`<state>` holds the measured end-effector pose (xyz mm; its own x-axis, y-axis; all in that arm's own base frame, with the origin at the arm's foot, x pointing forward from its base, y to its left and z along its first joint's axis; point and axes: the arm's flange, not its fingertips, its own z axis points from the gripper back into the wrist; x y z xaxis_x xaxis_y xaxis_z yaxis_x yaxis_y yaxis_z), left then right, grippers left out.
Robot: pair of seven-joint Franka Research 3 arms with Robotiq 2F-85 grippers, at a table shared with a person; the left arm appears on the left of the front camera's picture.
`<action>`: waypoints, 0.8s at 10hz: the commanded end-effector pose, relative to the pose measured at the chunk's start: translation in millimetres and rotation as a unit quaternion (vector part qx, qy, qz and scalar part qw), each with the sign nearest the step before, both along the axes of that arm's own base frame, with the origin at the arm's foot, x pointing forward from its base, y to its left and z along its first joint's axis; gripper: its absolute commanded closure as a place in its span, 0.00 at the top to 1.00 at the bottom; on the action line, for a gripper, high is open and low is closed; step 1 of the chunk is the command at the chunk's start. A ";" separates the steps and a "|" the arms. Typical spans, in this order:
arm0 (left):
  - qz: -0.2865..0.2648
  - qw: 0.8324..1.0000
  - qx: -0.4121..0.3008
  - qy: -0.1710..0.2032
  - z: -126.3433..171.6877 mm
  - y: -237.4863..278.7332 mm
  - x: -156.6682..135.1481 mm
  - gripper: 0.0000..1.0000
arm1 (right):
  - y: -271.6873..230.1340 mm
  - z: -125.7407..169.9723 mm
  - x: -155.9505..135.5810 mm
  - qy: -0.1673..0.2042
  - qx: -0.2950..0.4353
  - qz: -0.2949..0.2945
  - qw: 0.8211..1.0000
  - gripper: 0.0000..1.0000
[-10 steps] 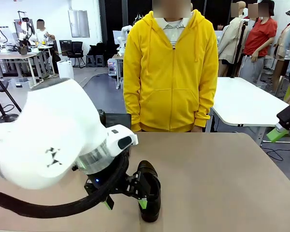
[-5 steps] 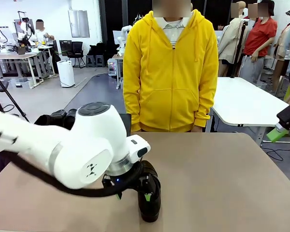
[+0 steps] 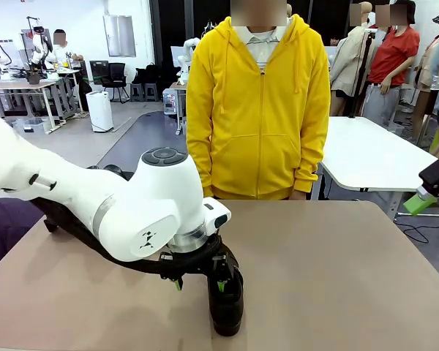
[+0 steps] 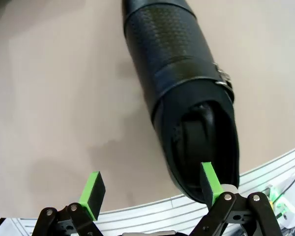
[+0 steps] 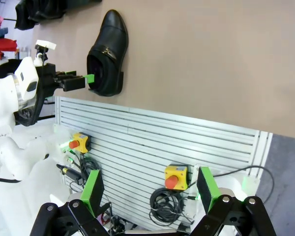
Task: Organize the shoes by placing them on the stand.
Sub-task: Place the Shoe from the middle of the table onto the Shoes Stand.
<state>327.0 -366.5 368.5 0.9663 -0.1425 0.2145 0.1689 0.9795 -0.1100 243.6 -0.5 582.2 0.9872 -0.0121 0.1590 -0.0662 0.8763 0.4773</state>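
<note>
One black leather shoe (image 3: 227, 307) lies on the tan table (image 3: 336, 263) near its front edge, toe pointing away from me. In the left wrist view the shoe (image 4: 179, 78) shows a metal buckle and its open heel end. My left gripper (image 4: 150, 189) is open at the heel. One green pad (image 4: 209, 183) is at the shoe's opening and the other pad (image 4: 92, 189) is over bare table beside it. My right gripper (image 5: 150, 189) hangs open and empty above the robot's side of the table, far from the shoe (image 5: 107, 54). The stand is hidden.
A person in a yellow hoodie (image 3: 257, 110) stands at the far edge, hands down. More dark shoes (image 5: 37, 11) lie past the table's corner. A ribbed metal panel (image 5: 152, 142) with red stop buttons and cables lies below my right gripper.
My left arm has swung and lowered its gripper, its big joint moving right and its wrist turning over the shoe. The gripper stays open at the shoe's heel. The shoe has not moved.
</note>
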 end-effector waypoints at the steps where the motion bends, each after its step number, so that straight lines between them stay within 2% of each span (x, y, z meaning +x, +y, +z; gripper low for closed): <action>1: -0.009 1.000 -0.010 -0.006 0.9 8.6 -5.0 1.00 | -2.8 1.6 1.0 -0.004 0.007 0.012 1.000 1.00; 2: 0.000 1.000 0.000 0.000 0.0 0.0 0.0 1.00 | -2.8 1.6 1.0 -0.004 0.007 0.012 1.000 1.00; 3: 0.089 0.994 0.034 -0.050 -7.0 -6.6 3.7 1.00 | -2.8 1.6 1.0 -0.004 0.007 0.012 1.000 1.00; 4: 0.069 0.996 0.026 -0.040 -15.3 -13.9 14.1 1.00 | -2.8 1.6 1.0 -0.004 0.007 0.012 1.000 1.00; 6: 0.096 0.995 0.030 -0.025 -31.8 -16.1 36.8 1.00 | -2.8 1.6 1.0 -0.004 0.007 0.012 1.000 1.00; 8: 0.112 0.993 0.023 -0.018 -40.4 -13.7 45.2 1.00 | -2.8 1.6 1.0 -0.004 0.007 0.012 1.000 1.00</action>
<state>366.4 -367.5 332.9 0.9713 0.0345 0.2351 -0.0220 0.9982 -0.0556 243.6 -0.5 582.3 0.9872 -0.0117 0.1589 -0.0664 0.8762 0.4773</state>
